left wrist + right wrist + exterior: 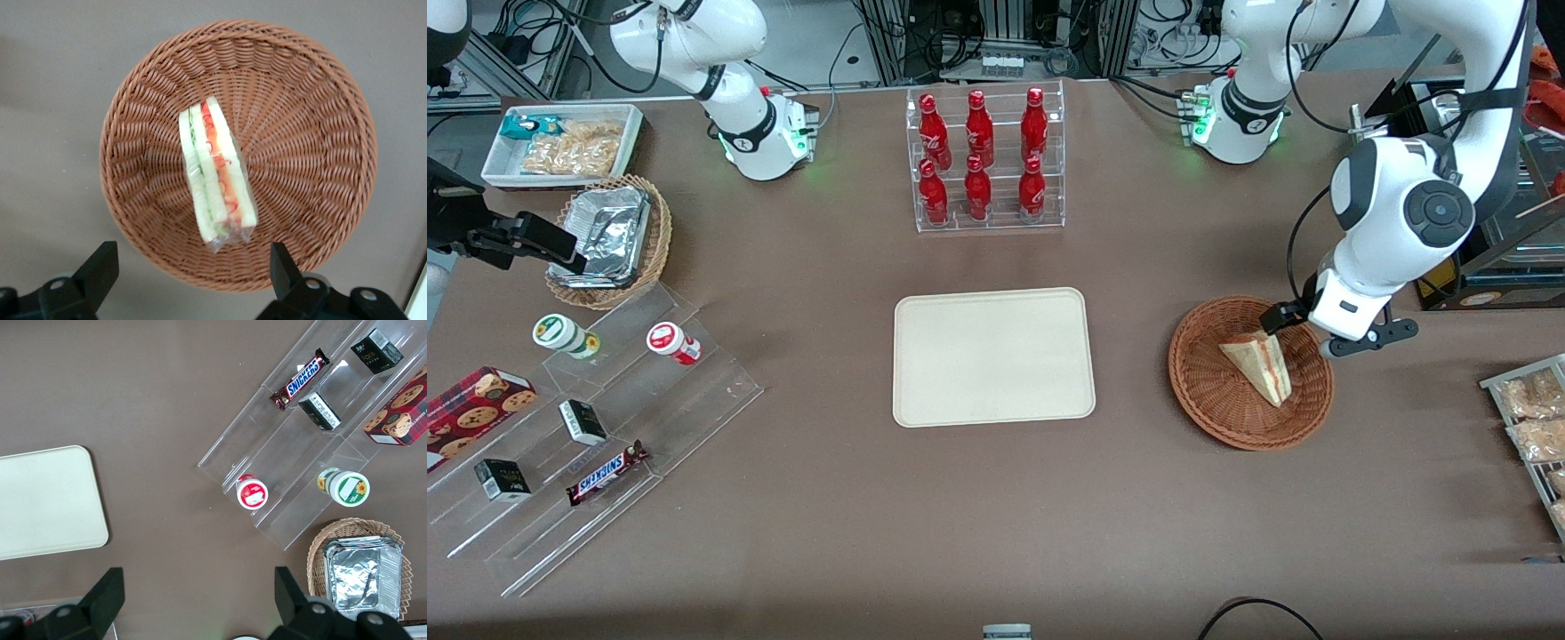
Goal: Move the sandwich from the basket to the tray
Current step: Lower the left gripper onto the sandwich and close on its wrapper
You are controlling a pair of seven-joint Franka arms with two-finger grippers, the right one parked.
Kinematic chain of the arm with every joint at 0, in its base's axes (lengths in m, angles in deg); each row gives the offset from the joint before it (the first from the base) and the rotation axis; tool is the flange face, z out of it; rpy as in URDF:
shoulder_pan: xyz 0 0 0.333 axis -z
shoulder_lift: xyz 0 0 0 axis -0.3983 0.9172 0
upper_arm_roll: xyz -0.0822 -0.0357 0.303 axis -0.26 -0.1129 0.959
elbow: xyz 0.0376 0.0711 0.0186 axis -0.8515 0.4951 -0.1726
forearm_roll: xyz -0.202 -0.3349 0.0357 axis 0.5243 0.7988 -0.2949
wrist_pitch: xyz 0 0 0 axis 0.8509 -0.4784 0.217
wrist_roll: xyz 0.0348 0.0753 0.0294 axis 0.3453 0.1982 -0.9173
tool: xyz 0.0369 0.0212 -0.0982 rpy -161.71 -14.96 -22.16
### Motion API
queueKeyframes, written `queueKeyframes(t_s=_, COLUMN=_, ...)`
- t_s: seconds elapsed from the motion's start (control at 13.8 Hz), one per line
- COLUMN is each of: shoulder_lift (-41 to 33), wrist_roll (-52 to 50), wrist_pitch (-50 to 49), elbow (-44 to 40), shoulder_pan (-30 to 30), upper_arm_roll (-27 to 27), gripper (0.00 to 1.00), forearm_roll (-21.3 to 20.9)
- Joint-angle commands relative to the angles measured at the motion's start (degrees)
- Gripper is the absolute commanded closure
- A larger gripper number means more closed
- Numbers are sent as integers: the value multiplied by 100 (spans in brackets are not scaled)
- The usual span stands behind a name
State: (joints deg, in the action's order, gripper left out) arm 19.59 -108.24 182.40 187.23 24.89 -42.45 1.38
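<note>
In the front view, the left arm's gripper (1279, 322) hangs over the edge of the basket (1209, 411) that lies farther from the camera, its dark fingers well above the wicker rim. The sandwich (1259, 364) lies inside the basket, directly below the gripper and a little nearer to the camera, its layered cut edge facing the working arm's end of the table. Nothing is between the fingers. The tray (993, 356) lies flat on the brown table (996, 516), well apart from the gripper toward the parked arm's end, and it is bare. A clear rack of red bottles (983, 158) stands farther from the camera than the tray.

In the left wrist view, the gripper (192, 265) looks straight down into the basket (313, 140). Its two black fingertips (100, 267) are spread wide, clearly wider than the sandwich (215, 170) is thick, and they sit above the rim without touching the sandwich. The wedge rests on the basket's floor with its red, orange and green filling turned up toward the camera, wrapped in clear film.

In the right wrist view, one end of the tray (47, 503) shows on the table, along with a clear stepped stand (313, 447) holding a Snickers bar (300, 379) and small boxes.
</note>
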Motion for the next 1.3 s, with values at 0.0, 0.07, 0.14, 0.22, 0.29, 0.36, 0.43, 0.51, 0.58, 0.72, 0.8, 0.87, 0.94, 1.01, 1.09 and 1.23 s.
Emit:
queueKeyframes(t_s=0.0, shoulder_lift=153, wrist_roll=-862, wrist_pitch=395, elbow=99, shoulder_pan=104, upper_arm_roll=-6, gripper=0, forearm_roll=-60)
queueKeyframes(t_s=0.07, shoulder_lift=206, wrist_roll=-1144, wrist_pitch=544, elbow=126, shoulder_pan=104, upper_arm_roll=-6, gripper=0, forearm_roll=-60)
queueKeyframes(t_s=0.14, shoulder_lift=285, wrist_roll=-1503, wrist_pitch=633, elbow=135, shoulder_pan=104, upper_arm_roll=-6, gripper=0, forearm_roll=-60)
queueKeyframes(t_s=0.22, shoulder_lift=346, wrist_roll=-1829, wrist_pitch=720, elbow=135, shoulder_pan=113, upper_arm_roll=-6, gripper=0, forearm_roll=-60)
queueKeyframes(t_s=0.29, shoulder_lift=425, wrist_roll=-2102, wrist_pitch=774, elbow=126, shoulder_pan=148, upper_arm_roll=-6, gripper=0, forearm_roll=-60)
queueKeyframes(t_s=0.36, shoulder_lift=470, wrist_roll=-2261, wrist_pitch=774, elbow=126, shoulder_pan=148, upper_arm_roll=-6, gripper=0, forearm_roll=-60)
queueKeyframes(t_s=0.43, shoulder_lift=505, wrist_roll=-2471, wrist_pitch=774, elbow=126, shoulder_pan=148, upper_arm_roll=-6, gripper=0, forearm_roll=-60)
queueKeyframes(t_s=0.51, shoulder_lift=549, wrist_roll=-2700, wrist_pitch=774, elbow=126, shoulder_pan=148, upper_arm_roll=-6, gripper=0, forearm_roll=-60)
queueKeyframes(t_s=0.58, shoulder_lift=593, wrist_roll=-2867, wrist_pitch=774, elbow=126, shoulder_pan=148, upper_arm_roll=-6, gripper=0, forearm_roll=-60)
queueKeyframes(t_s=0.72, shoulder_lift=750, wrist_roll=-3036, wrist_pitch=774, elbow=100, shoulder_pan=148, upper_arm_roll=-6, gripper=0, forearm_roll=-60)
queueKeyframes(t_s=0.8, shoulder_lift=786, wrist_roll=-3036, wrist_pitch=783, elbow=82, shoulder_pan=148, upper_arm_roll=-6, gripper=0, forearm_roll=-60)
queueKeyframes(t_s=0.87, shoulder_lift=839, wrist_roll=-3036, wrist_pitch=774, elbow=82, shoulder_pan=140, upper_arm_roll=-6, gripper=0, forearm_roll=-60)
queueKeyframes(t_s=0.94, shoulder_lift=857, wrist_roll=-3036, wrist_pitch=783, elbow=82, shoulder_pan=140, upper_arm_roll=-6, gripper=0, forearm_roll=-60)
queueKeyframes(t_s=1.01, shoulder_lift=926, wrist_roll=-3036, wrist_pitch=774, elbow=82, shoulder_pan=140, upper_arm_roll=-6, gripper=0, forearm_roll=-60)
queueKeyframes(t_s=1.09, shoulder_lift=979, wrist_roll=-3036, wrist_pitch=791, elbow=65, shoulder_pan=140, upper_arm_roll=-6, gripper=0, forearm_roll=-60)
queueKeyframes(t_s=1.23, shoulder_lift=1015, wrist_roll=-3027, wrist_pitch=862, elbow=47, shoulder_pan=131, upper_arm_roll=-6, gripper=4, forearm_roll=-60)
